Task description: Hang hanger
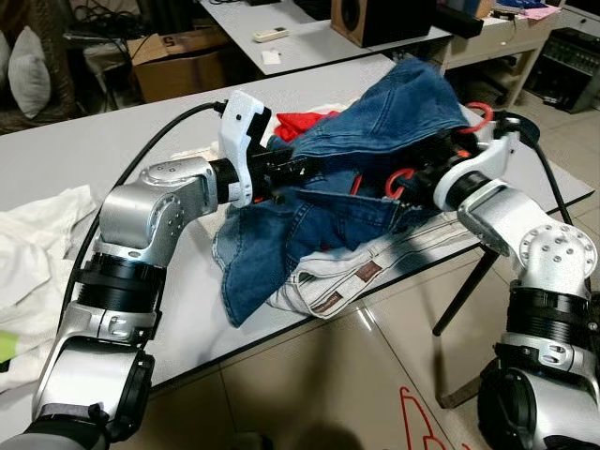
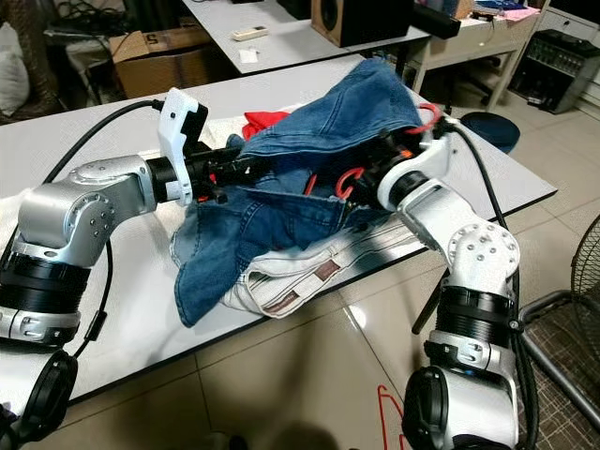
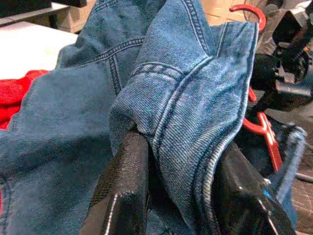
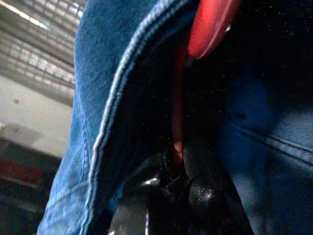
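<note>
— What are your pincers doing?

— My left pincer is pinching a fold of the blue jeans; the denim is sitting between my two black fingers, so they are closed on the cloth. My right pincer is gripping a thin red bar of the hanger, its fingers closed around it, deep inside the jeans.

— And where is the hanger lying?

— It is mostly under the denim. Its red hook is sticking out beside my right wrist, and other red parts are showing under the jeans' raised edge.

— What is around?

— The jeans are resting on a white table, over a pale garment at the table's near edge. A red cloth is lying behind the jeans, and a white cloth is lying on my left side.
</note>
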`<state>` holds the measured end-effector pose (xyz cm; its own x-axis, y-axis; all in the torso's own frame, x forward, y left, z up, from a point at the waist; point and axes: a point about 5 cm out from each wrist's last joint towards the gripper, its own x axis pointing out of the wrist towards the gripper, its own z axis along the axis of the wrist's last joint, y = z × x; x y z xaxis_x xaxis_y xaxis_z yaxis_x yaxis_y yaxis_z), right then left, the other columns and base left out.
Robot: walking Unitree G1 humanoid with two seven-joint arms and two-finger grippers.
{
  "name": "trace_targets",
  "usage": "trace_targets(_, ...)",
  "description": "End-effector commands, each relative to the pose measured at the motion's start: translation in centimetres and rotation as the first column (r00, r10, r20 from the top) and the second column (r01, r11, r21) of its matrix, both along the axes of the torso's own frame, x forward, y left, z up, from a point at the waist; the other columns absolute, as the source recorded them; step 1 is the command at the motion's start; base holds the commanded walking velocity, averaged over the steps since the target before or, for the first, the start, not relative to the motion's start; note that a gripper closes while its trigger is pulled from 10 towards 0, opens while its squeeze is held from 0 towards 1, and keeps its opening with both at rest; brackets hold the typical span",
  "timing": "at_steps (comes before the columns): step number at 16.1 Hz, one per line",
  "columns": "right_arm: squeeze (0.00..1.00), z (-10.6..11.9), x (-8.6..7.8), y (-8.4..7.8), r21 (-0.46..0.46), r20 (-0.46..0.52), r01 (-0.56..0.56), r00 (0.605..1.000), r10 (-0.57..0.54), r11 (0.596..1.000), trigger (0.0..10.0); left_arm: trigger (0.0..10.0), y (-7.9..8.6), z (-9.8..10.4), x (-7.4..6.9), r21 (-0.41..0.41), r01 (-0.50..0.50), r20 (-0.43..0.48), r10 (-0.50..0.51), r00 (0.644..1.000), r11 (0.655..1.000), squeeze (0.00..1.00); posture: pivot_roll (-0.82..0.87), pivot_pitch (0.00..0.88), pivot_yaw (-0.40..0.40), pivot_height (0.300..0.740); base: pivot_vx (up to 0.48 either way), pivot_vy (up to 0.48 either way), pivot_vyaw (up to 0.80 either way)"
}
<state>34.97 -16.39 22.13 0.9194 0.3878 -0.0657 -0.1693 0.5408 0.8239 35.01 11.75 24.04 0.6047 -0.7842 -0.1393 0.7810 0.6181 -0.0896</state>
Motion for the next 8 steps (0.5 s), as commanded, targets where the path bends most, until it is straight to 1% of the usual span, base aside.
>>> trace_targets(1, 0.0, 1.2, 0.1, 0.5, -0.014, 0.041, -0.034, 0.999, 0.035, 0.999, 10.0, 10.0, 0.6, 0.2, 0.4, 0.025, -0.075, 0.017, 0.075, 0.997, 0.997, 0.0, 0.06, 0.001, 0.028, 0.74, 0.0, 0.0, 0.0)
trace_targets(2, 0.0, 1.1, 0.1, 0.5, -0.014, 0.041, -0.037, 0.998, 0.038, 0.999, 10.0, 10.0, 0.6, 0.1, 0.7, 0.034, -0.107, 0.011, 0.106, 0.994, 0.994, 0.0, 0.06, 0.001, 0.028, 0.74, 0.0, 0.0, 0.0)
trace_targets(3, 0.0, 0.9, 0.2, 0.7, -0.015, 0.036, -0.044, 0.998, 0.045, 0.999, 10.0, 10.0, 0.0, 0.1, 1.2, 0.003, -0.154, -0.026, 0.154, 0.988, 0.988, 1.0, 0.06, 0.0, 0.027, 0.74, 0.0, 0.0, 0.0)
trace_targets(4, 0.0, 0.6, 0.2, 0.9, -0.018, 0.029, -0.051, 0.998, 0.051, 0.999, 10.0, 10.0, -1.2, 0.2, 1.1, -0.049, -0.117, -0.082, 0.113, 0.99, 0.992, 1.0, 0.06, 0.0, 0.028, 0.74, 0.0, 0.0, 0.0)
trace_targets(5, 0.0, 0.4, 0.2, 1.0, -0.02, 0.024, -0.054, 0.998, 0.055, 0.998, 10.0, 10.0, -1.8, 0.4, 1.0, -0.067, -0.095, -0.104, 0.088, 0.991, 0.993, 1.0, 0.06, 0.0, 0.029, 0.74, 0.0, 0.0, 0.0)
trace_targets(6, 0.0, 0.0, 0.1, 1.2, -0.024, 0.013, -0.06, 0.998, 0.06, 0.998, 10.0, 10.0, -3.0, 0.8, 0.6, -0.132, -0.016, -0.163, -0.006, 0.987, 0.991, 1.0, 0.05, 0.0, 0.033, 0.74, 0.0, 0.0, 0.0)
trace_targets(7, 0.0, -0.4, -0.1, 1.3, -0.027, 0.001, -0.061, 0.998, 0.061, 0.998, 10.0, 10.0, -4.0, 1.0, -0.5, -0.17, 0.119, -0.202, -0.153, 0.967, 0.978, 1.0, 0.05, 0.0, 0.04, 0.74, 0.0, 0.0, 0.0)
trace_targets(8, 0.0, -0.5, -0.2, 1.2, -0.022, -0.003, -0.057, 0.998, 0.057, 0.998, 10.0, 10.0, -4.2, 1.3, -1.3, -0.194, 0.196, -0.211, -0.236, 0.949, 0.961, 1.0, 0.05, 0.0, 0.042, 0.74, 0.0, 0.0, 0.0)
